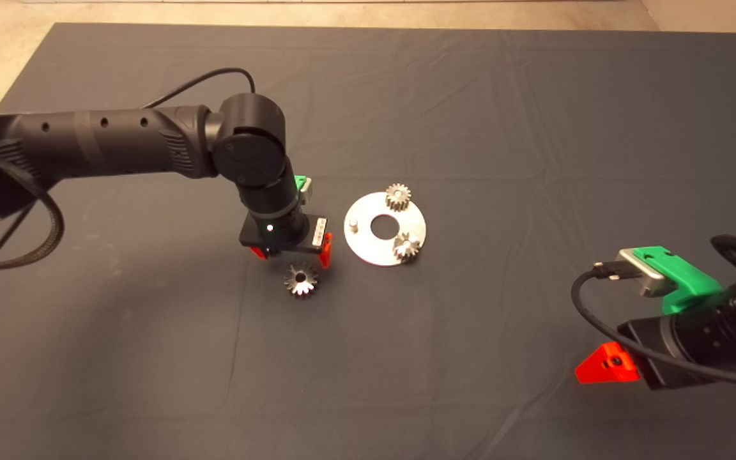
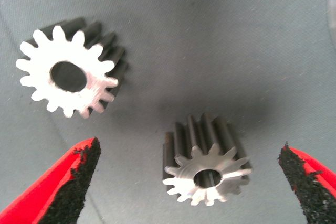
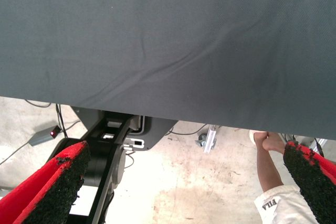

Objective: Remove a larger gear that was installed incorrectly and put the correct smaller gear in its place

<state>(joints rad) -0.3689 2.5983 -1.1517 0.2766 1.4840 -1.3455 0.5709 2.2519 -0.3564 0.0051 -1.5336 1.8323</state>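
While left gripper (image 2: 189, 182) hovers, jaws released, smaller gear (image 2: 207, 169) lies flat on counter mat between pads, larger gear (image 2: 68, 74) just beside; judged solid steel, heavy, rigid, slippery: pinch across toothed flanks. Right gripper (image 3: 184, 192) parked at counter edge, jaws released

Bright silvery larger gear (image 2: 67, 75) — dull dark-grey smaller gear (image 2: 207, 171) — red-fingered left pincer (image 2: 189, 182).

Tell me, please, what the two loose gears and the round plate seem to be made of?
The larger gear looks like bright, polished metal: its face glares silvery-white. The smaller gear, between the open left pincer pads, looks like duller, dark-grey steel with a machined sheen. The round plate appears to be brushed, pale metal, perhaps aluminium or steel.
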